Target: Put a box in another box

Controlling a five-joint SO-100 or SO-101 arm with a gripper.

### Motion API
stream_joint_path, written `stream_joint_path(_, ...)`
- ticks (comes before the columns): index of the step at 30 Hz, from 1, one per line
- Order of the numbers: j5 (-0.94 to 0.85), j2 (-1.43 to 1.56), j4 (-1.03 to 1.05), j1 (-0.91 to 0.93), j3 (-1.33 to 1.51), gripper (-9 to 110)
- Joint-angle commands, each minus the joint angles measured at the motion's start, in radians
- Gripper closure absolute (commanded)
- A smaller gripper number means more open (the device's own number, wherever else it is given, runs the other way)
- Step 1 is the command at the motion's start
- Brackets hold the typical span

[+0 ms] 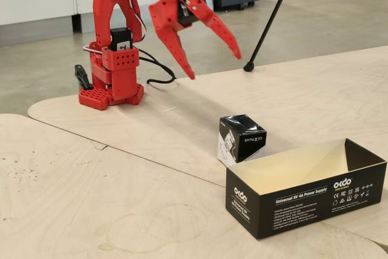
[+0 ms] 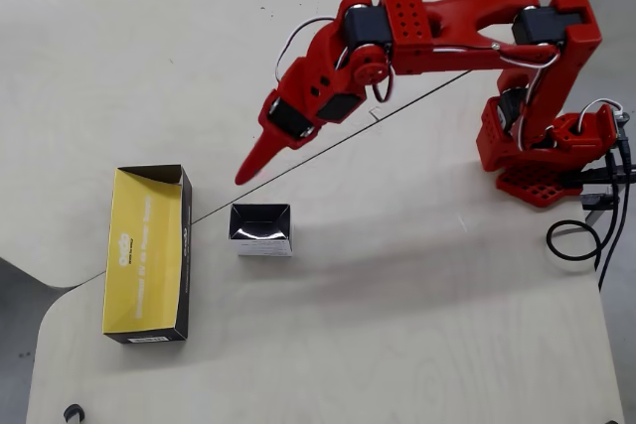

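The small glossy black box [image 1: 242, 139] with white printed sides stands on the wooden table, just beside the long black box [image 1: 306, 192]. The long box is lidless, tan inside, and carries white "Universal 5V 4A Power Supply" print. In the overhead view the small box [image 2: 260, 229] sits right of the long box [image 2: 147, 245], a small gap apart. My red gripper [image 1: 214, 66] hangs open and empty in the air, above and behind the small box. In the overhead view the gripper [image 2: 246, 174] points down-left, its tip just short of the small box.
The arm's red base [image 1: 112, 89] stands at the table's back left in the fixed view, with black cables [image 2: 576, 245] beside it. A black tripod leg [image 1: 270, 19] rests its foot on the table behind the gripper. A seam between table panels runs under the long box and past the small one.
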Motion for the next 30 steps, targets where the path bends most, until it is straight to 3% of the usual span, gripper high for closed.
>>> stream_joint_path(1, -0.106, -0.008, 0.026, -0.026, -0.054, 57)
stream_joint_path(12, -0.273, -0.071, -0.129, -0.063, 0.038, 57)
stream_joint_path(30, -0.334, -0.201, -0.328, -0.072, 0.138, 57)
